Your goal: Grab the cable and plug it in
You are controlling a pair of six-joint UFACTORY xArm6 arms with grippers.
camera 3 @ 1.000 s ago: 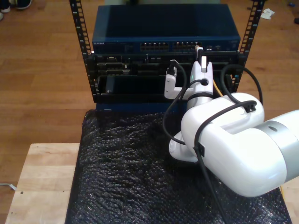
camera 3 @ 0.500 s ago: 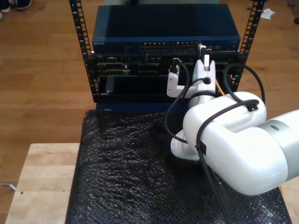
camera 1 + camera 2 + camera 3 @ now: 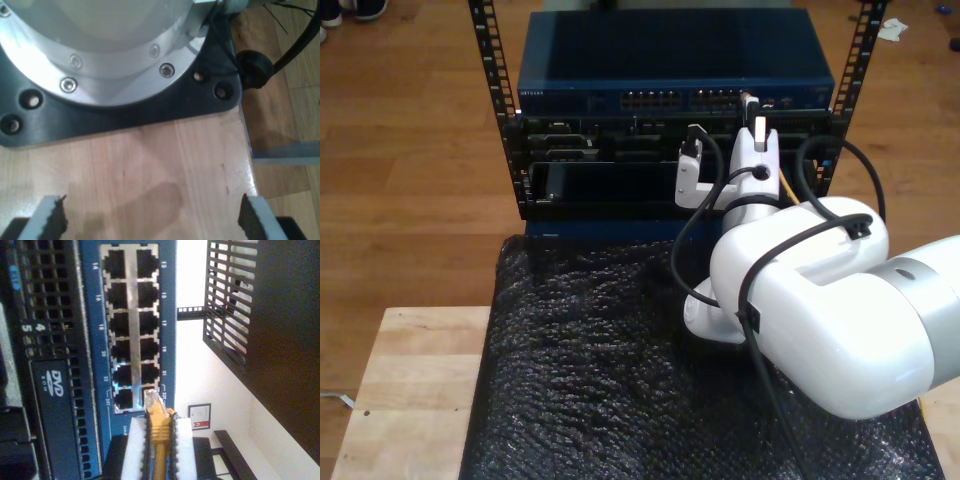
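Observation:
The orange-yellow cable (image 3: 160,445) is clamped between the white pads (image 3: 134,440) of my second gripper (image 3: 159,424), which is shut on it. Its clear plug (image 3: 152,400) sits right at the lowest ports of the port block (image 3: 131,330) on the blue switch (image 3: 670,70); I cannot tell whether it is seated. In the exterior view my second gripper (image 3: 751,108) reaches up to the switch's front, and a stretch of cable (image 3: 784,190) trails behind it. My first gripper (image 3: 150,220) is open over a wooden tabletop (image 3: 165,165), with nothing between its fingers.
The switch sits in a black rack (image 3: 495,90) above other units, one with a DVD drive (image 3: 52,405). A black bubble-wrap mat (image 3: 590,370) covers the table beside bare wood (image 3: 410,380). A round arm base (image 3: 100,50) stands close before my first gripper.
My second gripper has moved slightly toward the switch and to the exterior view's right with the cable; over the last half second it has hardly moved.

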